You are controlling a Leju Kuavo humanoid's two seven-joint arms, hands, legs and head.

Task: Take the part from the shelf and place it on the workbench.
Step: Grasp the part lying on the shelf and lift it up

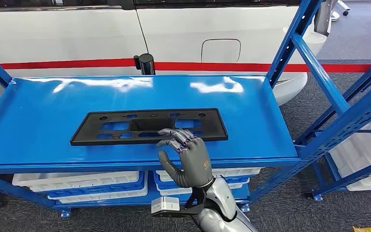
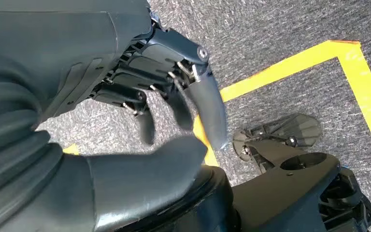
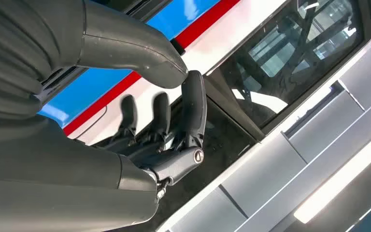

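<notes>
Head view: we find the part (image 1: 149, 126), a flat black panel with cut-outs, lying flat on the top deck of the blue shelf (image 1: 38, 121), near its front edge. The right robot hand (image 1: 187, 157) is raised at that front edge, fingers (image 1: 174, 140) spread and curved over the near rim of the part. We cannot tell whether they touch it; nothing is gripped or lifted. White trays (image 1: 77, 183) sit on the lower level. No desk appears here.

Left wrist view: the left robot hand (image 2: 140, 111) hangs over grey carpet (image 2: 280, 34) marked with yellow tape (image 2: 280, 70). Its fingers are loosely apart and hold nothing.

Right wrist view: the right robot hand (image 3: 140, 121) has thumb and fingers parted with an empty gap between them, and a white vehicle body (image 3: 251, 159) stands beyond.

Our judgement: the task is at its opening stage. The reach is roughly made; the grasp, the lift, the carry and the placing on the desk all remain
</notes>
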